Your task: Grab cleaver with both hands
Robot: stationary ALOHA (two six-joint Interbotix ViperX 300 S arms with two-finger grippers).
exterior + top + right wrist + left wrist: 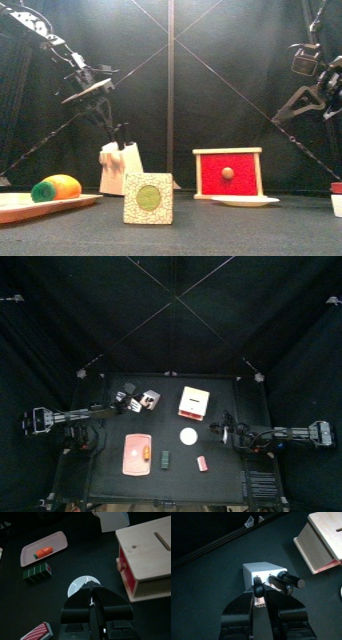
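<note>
Left wrist view is showing the left gripper (264, 591) clenching one of three black handles that are sticking out of a single white knife block (256, 569). The pinched one is the cleaver (259, 587). Its blade is sitting hidden inside the block, and the other two handles are standing just beside it, untouched. The block is carrying no lettering that can be read from here.

Right wrist view is showing the right gripper (91, 588) hanging above one small white plate (79, 586), its jaws pressed together and gripping nothing, well apart from the cleaver.

One wooden box (143, 552) with a red front and a slot in its lid is sitting near the plate. One pink tray (57, 539) is carrying a single orange-and-green toy food piece (43, 552). One green block (37, 573) is lying near the tray, and in the front view its face is showing a plain green round centre on a pale ground. One red striped block (37, 632) is lying apart from the green one, with no legible writing.
</note>
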